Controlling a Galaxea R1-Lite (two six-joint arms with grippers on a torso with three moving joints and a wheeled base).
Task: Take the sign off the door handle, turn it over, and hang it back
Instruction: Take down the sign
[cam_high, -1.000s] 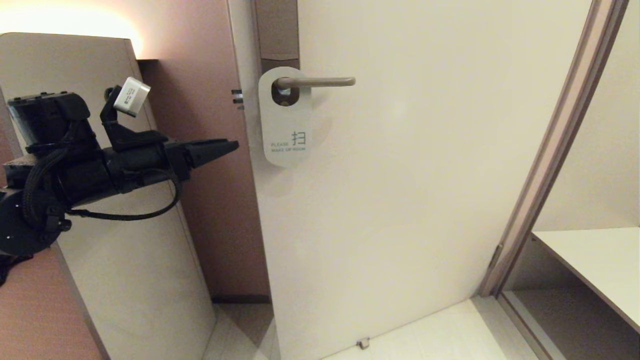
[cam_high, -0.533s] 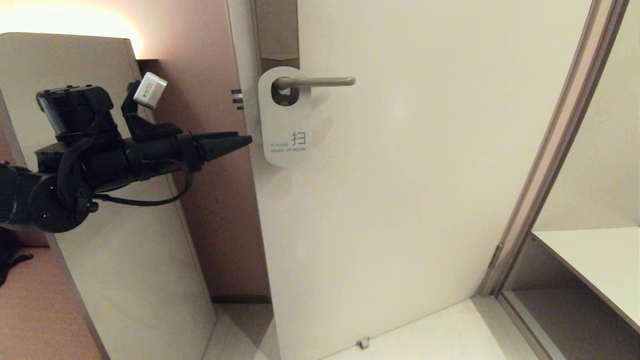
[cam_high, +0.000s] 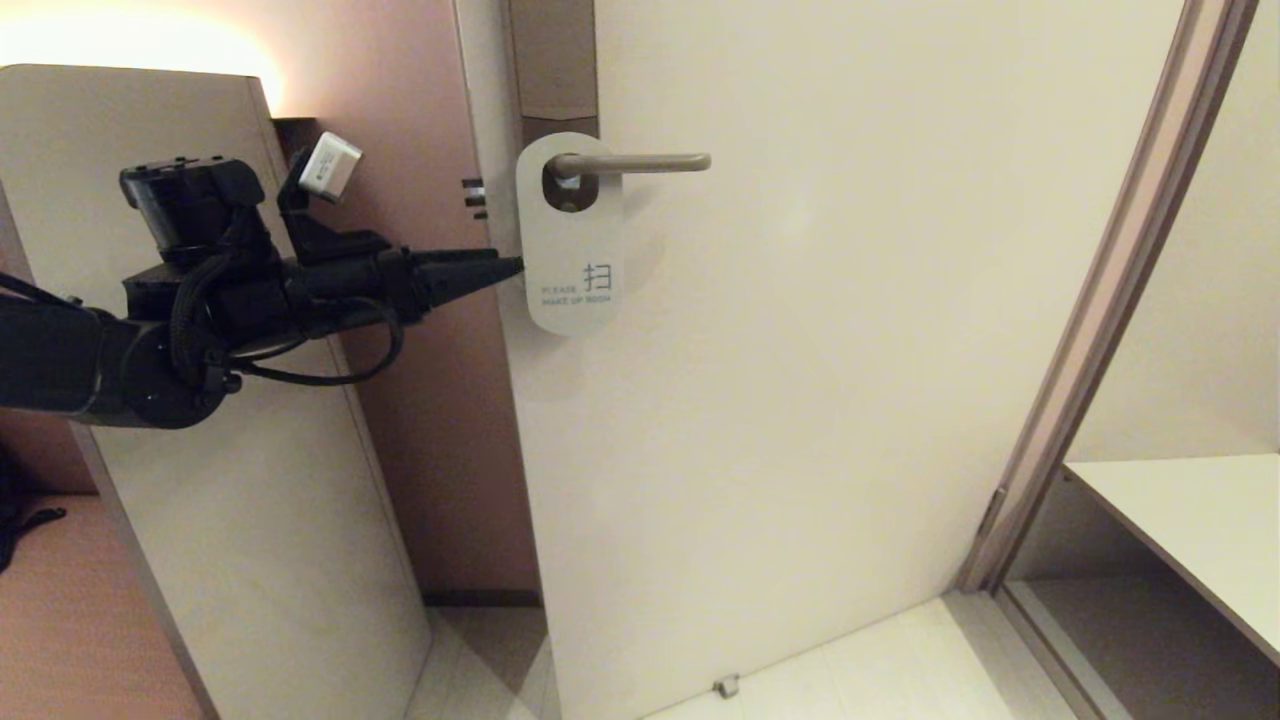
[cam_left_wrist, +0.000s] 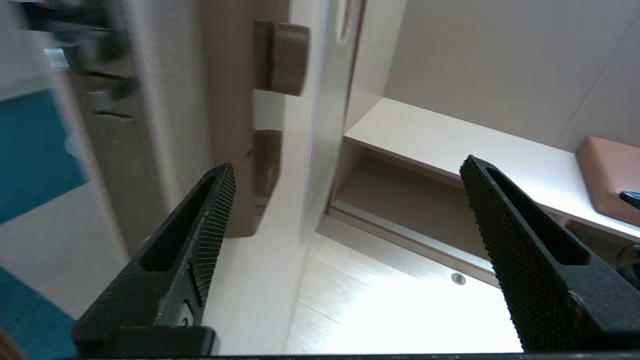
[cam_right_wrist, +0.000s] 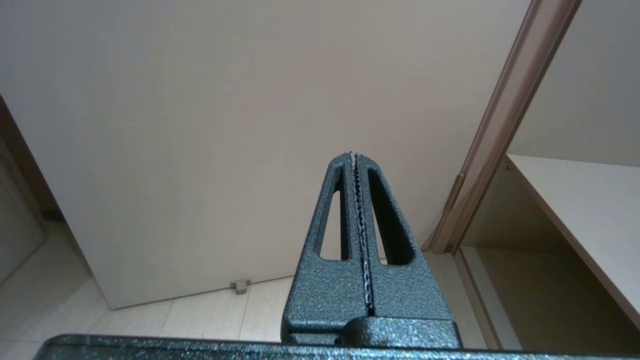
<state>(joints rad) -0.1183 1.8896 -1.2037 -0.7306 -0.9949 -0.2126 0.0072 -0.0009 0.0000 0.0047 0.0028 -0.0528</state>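
The sign (cam_high: 569, 235) hangs on the door handle (cam_high: 632, 162) w/ its oval hole over the lever near the lock plate (cam_high: 553, 62); white side faces out – "PLEASE MAKE UP ROOM" plus a Chinese character near its lower end. It lies flat against the door (cam_high: 800, 380), lower end rounded, hanging straight down.

Left gripper (cam_high: 512, 266) reaches in level from the hinge-free edge side of the door, jaws pointing at the sign's left edge, tips just beside it at about the height of the printed text; from the head view I can't tell if they touch. In the left wrist view the left gripper (cam_left_wrist: 345, 200) has its jaws spread wide, nothing between them – one finger (cam_left_wrist: 210, 220) is close to the door's edge w/ the latch plates, the other finger (cam_left_wrist: 505, 220) is out over the floor (cam_left_wrist: 380, 310) and the shelf (cam_left_wrist: 450, 145) beyond. The handle is above the jaws, further along the door face.

Right gripper (cam_right_wrist: 356, 160) shows only in its own wrist view: jaws pressed together, holding nothing, pointing at the bare lower door w/ the door frame (cam_right_wrist: 505, 115) off to one side. The sign and handle aren't near these jaws.

A tall pale panel (cam_high: 240, 480) stands behind the left arm, pinkish wall (cam_high: 400, 120) beyond it.
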